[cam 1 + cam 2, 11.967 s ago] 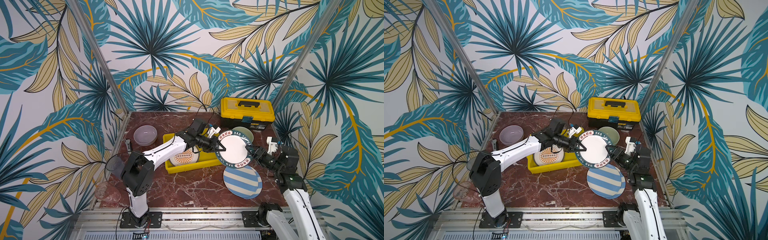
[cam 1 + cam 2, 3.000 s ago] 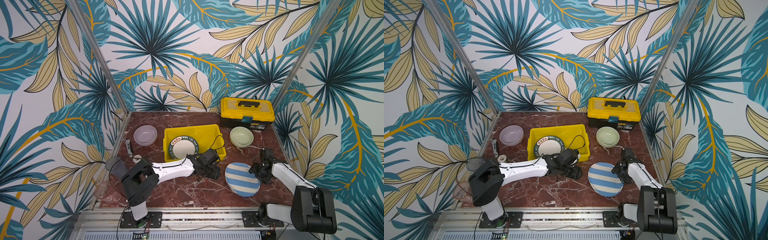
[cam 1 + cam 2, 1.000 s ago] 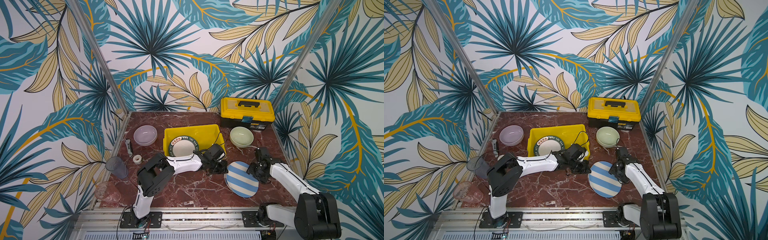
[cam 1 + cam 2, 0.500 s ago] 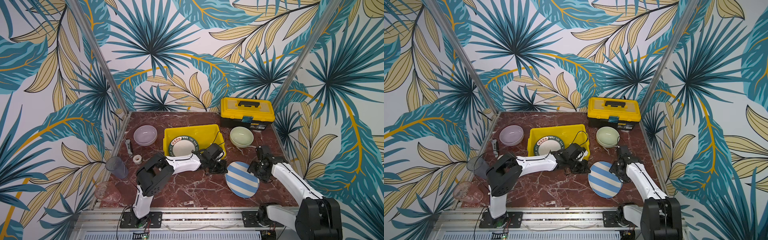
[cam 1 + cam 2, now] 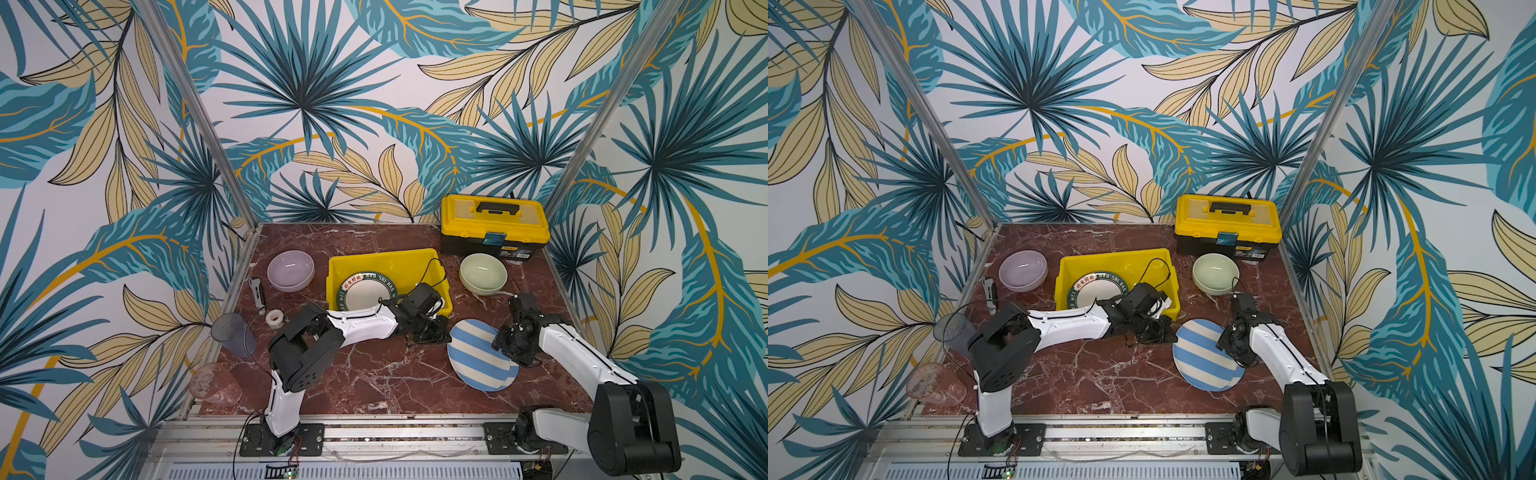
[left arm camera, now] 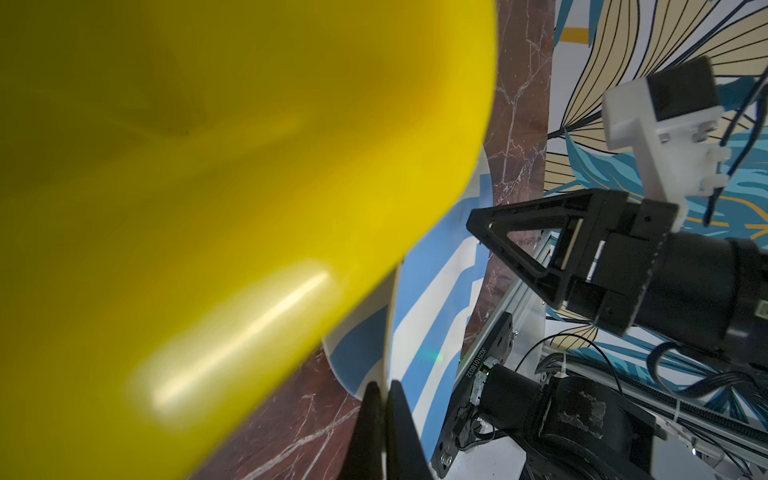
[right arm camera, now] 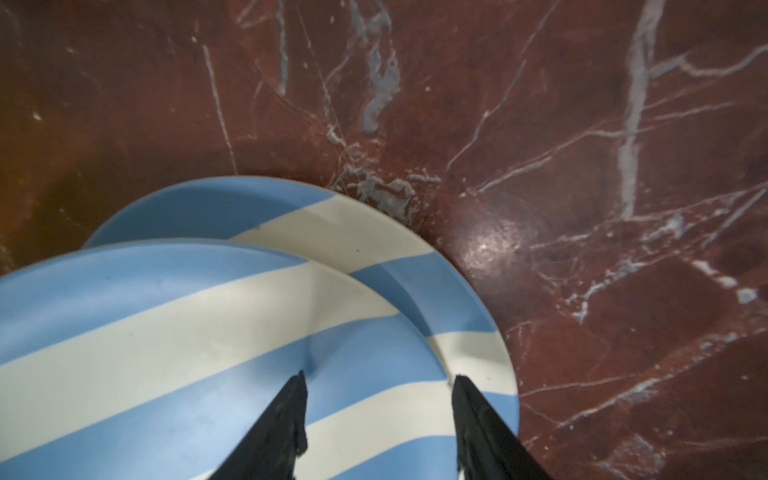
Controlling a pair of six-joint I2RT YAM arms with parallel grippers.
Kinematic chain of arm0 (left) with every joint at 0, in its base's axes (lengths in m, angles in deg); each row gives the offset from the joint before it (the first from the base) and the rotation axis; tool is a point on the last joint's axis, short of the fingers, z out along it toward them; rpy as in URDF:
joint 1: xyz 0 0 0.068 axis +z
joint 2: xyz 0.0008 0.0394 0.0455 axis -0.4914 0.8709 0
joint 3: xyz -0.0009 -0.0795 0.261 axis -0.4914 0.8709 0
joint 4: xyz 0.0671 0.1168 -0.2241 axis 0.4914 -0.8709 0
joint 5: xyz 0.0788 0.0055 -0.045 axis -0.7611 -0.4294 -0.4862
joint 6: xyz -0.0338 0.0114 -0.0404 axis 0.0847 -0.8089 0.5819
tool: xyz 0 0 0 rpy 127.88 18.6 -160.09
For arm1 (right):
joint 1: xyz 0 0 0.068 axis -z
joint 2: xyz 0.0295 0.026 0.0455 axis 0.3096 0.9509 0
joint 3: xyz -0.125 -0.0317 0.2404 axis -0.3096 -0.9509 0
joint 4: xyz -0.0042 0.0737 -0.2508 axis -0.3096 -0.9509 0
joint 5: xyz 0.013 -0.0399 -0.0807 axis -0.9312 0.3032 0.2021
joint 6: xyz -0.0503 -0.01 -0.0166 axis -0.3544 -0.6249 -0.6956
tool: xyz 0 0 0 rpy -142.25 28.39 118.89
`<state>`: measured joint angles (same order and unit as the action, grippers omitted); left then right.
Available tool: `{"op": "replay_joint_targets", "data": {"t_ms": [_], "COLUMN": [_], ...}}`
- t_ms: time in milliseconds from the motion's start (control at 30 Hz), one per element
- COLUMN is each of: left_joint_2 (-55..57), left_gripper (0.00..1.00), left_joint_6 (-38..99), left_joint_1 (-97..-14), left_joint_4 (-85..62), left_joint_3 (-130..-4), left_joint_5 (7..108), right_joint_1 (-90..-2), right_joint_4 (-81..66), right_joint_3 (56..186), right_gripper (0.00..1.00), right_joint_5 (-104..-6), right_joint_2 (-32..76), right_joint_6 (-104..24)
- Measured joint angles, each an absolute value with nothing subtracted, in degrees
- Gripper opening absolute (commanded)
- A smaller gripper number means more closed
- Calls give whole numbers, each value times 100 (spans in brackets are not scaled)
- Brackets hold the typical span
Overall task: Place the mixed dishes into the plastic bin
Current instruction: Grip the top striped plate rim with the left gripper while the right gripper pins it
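Note:
A blue-white striped plate (image 5: 478, 357) (image 5: 1204, 357) lies right of centre, its left edge tipped up. My left gripper (image 5: 440, 332) (image 6: 384, 384) is shut on that plate's left rim, close against the yellow plastic bin (image 5: 415, 262) (image 6: 208, 208). My right gripper (image 5: 509, 345) (image 7: 378, 378) stands open over the plate's right edge (image 7: 208, 332). A dark lettered plate (image 5: 365, 291) lies in the bin. A lilac bowl (image 5: 290, 270) sits left of the bin, a pale green bowl (image 5: 483, 273) right of it. Two clear tumblers (image 5: 232, 334) (image 5: 214, 384) are at the table's left edge.
A yellow-and-black toolbox (image 5: 494, 224) stands at the back right, just behind the green bowl. A small tape roll (image 5: 275, 318) and a grey tool (image 5: 257, 291) lie near the left edge. Patterned walls close in three sides.
Twelve seconds ago the lettered plate was held between both grippers, right of the bin; it now lies inside. Since three seconds ago my left gripper took the striped plate's left rim. My right gripper edged closer.

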<state>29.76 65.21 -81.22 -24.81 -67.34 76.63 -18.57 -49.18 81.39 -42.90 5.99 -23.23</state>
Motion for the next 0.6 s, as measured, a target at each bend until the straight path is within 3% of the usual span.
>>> {"op": "replay_joint_targets", "data": {"t_ms": [200, 500, 600], "left_joint_2": [2950, 2939, 2939], "left_gripper": [0, 31, 34], "left_joint_6": [6532, 6500, 6535], "left_joint_1": [-8092, -8063, -8066], "left_joint_4": [-2536, -2590, -2568], "left_joint_3": [-6728, -6662, -6662], "left_joint_5": [7637, 7698, 7770], "right_joint_1": [-1857, -1855, -1855], "right_joint_4": [-4741, -4335, -4302], "right_joint_3": [8054, 7925, 7901], "right_gripper": [58, 52, 51], "right_joint_5": [-4346, -4467, -4467], "right_joint_2": [669, 725, 712], "right_joint_6": [-2284, -2174, -2161]}}
